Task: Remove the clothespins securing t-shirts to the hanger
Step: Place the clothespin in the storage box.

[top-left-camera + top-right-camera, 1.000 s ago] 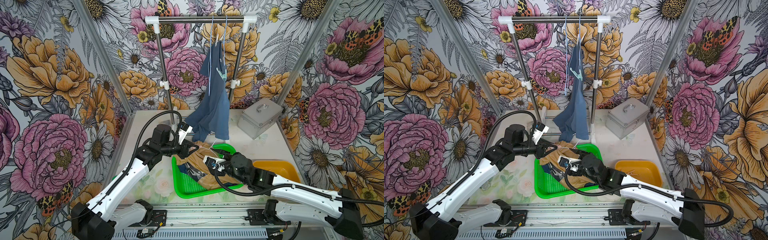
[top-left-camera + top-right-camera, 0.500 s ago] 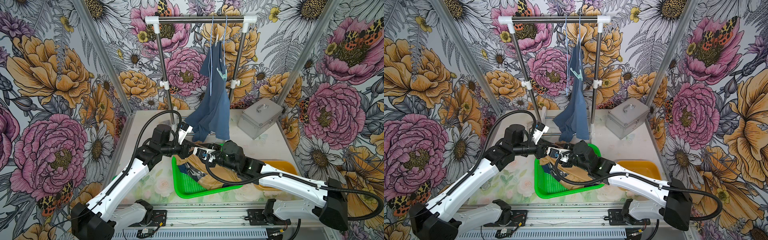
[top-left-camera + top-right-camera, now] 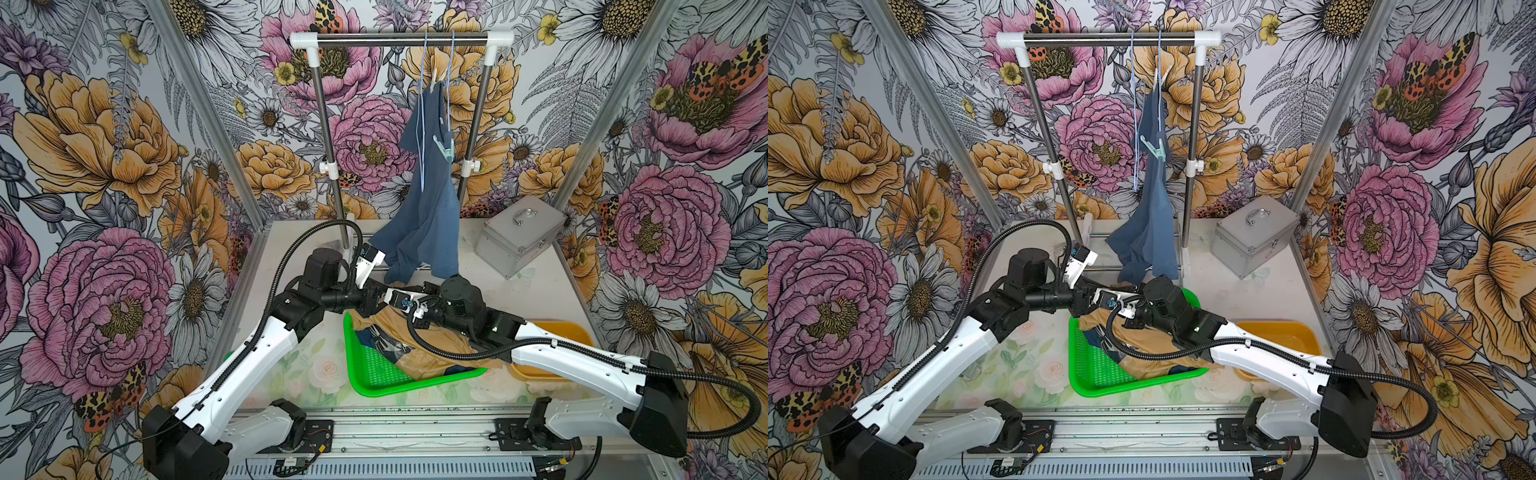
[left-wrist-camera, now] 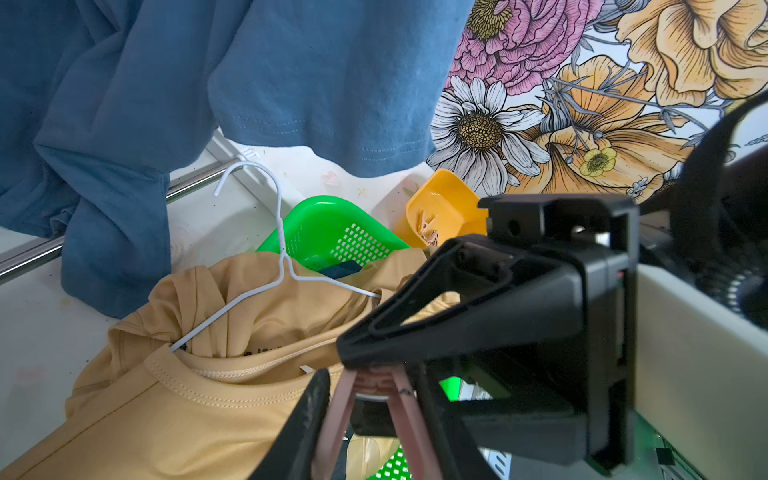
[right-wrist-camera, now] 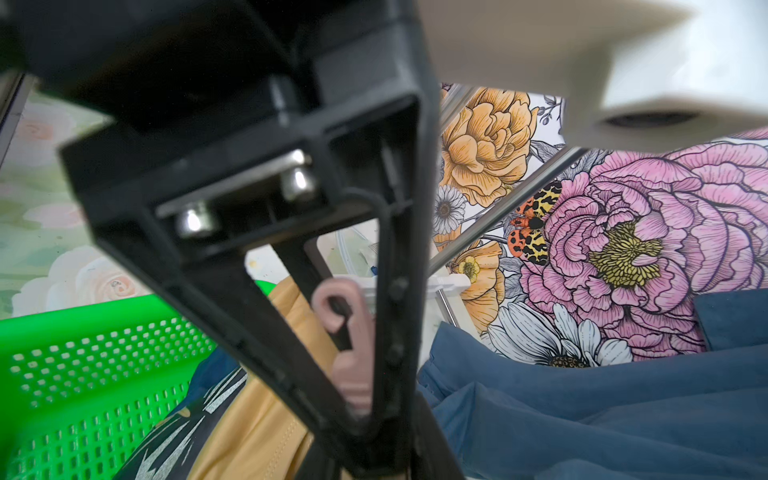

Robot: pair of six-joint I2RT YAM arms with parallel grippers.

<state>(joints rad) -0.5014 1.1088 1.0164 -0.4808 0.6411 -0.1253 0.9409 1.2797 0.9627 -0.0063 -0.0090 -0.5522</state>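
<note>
Over the far edge of the green basket (image 3: 374,374), both arms meet at a pink pin (image 4: 338,411). The left gripper (image 4: 370,392) is clamped on its two prongs. The right gripper (image 3: 384,296) has a finger at the pin's head, but I cannot tell whether it has closed. Just below lies the tan shirt (image 4: 187,395), a white hanger (image 4: 282,232) in its collar, on top of a navy shirt (image 5: 174,424). The blue shirt (image 3: 424,216) hangs from the rack (image 3: 399,38) with a mint pin (image 3: 444,147) clipped on it. Loose pins (image 4: 428,228) lie in the orange bin (image 3: 557,332).
</note>
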